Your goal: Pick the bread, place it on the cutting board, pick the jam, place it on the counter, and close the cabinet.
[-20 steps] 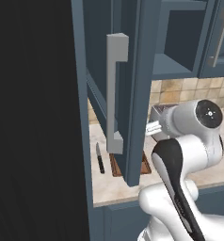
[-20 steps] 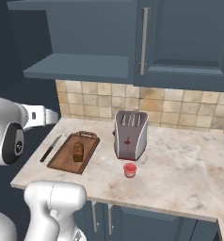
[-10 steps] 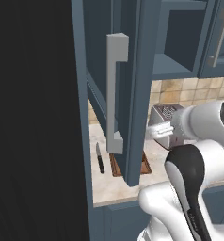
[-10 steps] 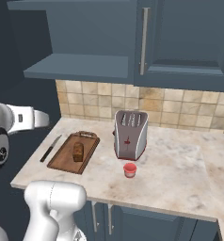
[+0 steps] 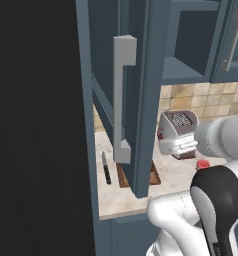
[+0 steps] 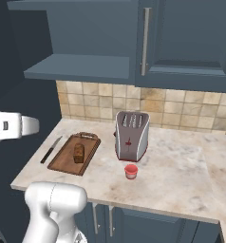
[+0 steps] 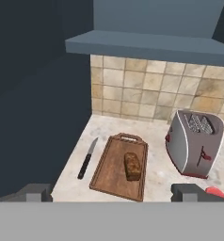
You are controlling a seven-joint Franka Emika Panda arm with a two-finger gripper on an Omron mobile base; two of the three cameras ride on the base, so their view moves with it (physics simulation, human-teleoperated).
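Since the earlier frames the arm has swung further toward the left; the bread, jam and toaster lie where they did.

Left base view: the cabinet door point(image 5: 141, 95) stands wide open, seen edge-on, with its grey bar handle point(image 5: 122, 100) facing the camera. At 1 o'clock of the door's lower corner shows a sliver of the cutting board point(image 5: 153, 175); the knife point(image 5: 106, 168) lies at its 9 o'clock. The toaster point(image 5: 177, 132) stands on the counter point(image 5: 171, 177), and the jam point(image 5: 203, 163) peeks out just above the arm's dark joint.

Right base view: the bread point(image 6: 79, 153) lies on the board point(image 6: 67, 159), with the knife point(image 6: 51, 149) at its 9 o'clock. The jam point(image 6: 130, 171) sits on the counter point(image 6: 181, 171) at 6 o'clock of the toaster point(image 6: 131, 135), near it but apart.

Hand view: the gripper point(image 7: 114, 193) hangs above the board's point(image 7: 111, 169) near edge, fingers point(image 7: 36, 192) spread wide, holding nothing. The bread point(image 7: 132, 165) rests mid-board; the jam point(image 7: 215, 192) shows at 4 o'clock.
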